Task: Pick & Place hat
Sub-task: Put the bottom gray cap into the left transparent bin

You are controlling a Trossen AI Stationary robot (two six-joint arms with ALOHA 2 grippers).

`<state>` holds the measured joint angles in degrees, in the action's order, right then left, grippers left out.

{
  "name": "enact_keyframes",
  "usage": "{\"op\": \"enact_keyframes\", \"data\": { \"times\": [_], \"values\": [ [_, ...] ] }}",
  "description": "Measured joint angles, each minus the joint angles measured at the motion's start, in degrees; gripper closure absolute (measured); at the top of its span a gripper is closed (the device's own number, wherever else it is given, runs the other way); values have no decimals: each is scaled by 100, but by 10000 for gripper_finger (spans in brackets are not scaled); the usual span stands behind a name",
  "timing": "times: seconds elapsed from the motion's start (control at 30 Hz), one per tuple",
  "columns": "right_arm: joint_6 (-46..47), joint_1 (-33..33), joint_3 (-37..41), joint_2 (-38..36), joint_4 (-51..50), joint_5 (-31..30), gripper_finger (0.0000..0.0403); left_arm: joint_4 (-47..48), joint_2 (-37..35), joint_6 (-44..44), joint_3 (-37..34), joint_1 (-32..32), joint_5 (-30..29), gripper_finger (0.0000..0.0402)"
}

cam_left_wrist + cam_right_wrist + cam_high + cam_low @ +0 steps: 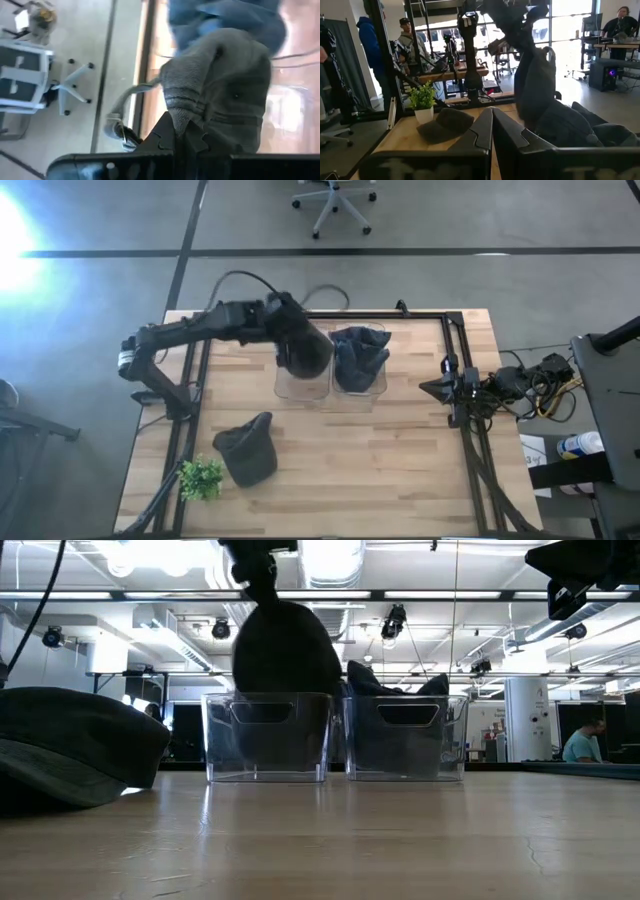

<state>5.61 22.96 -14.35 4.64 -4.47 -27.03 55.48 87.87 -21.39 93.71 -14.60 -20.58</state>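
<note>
Two bins sit side by side, touching, at the back middle of the table (400, 470). The left bin (301, 383) has a hat (305, 348) hanging directly above it, held by the left gripper (283, 317). The right bin (360, 381) holds a heap of hats (359, 352). In front of the left bin, well apart toward the table's left front, lies a cap (247, 449). A plant (201, 478) stands just left of that cap. The right gripper (432, 388) rests right of the bins, near the table's right edge.
</note>
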Motion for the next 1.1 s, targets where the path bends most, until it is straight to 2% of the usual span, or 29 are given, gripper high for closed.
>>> {"op": "enact_keyframes", "data": {
  "times": [0.23, 0.53, 0.67, 1.1],
  "values": [
    [-1, 2, 0, 0, 0, 0, 394, 81, -187, 65, -222, -499, 379, 401],
    [23, 1, 0, 0, 0, 0, 394, -524, -165, -172, -1211, -572, 476, 401],
    [-4, 0, 0, 0, 0, 0, 394, -590, -177, -93, -1289, -580, 451, 401],
    [9, 1, 0, 0, 0, 0, 394, 763, -205, 672, 529, 151, 398, 401]
  ]
}}
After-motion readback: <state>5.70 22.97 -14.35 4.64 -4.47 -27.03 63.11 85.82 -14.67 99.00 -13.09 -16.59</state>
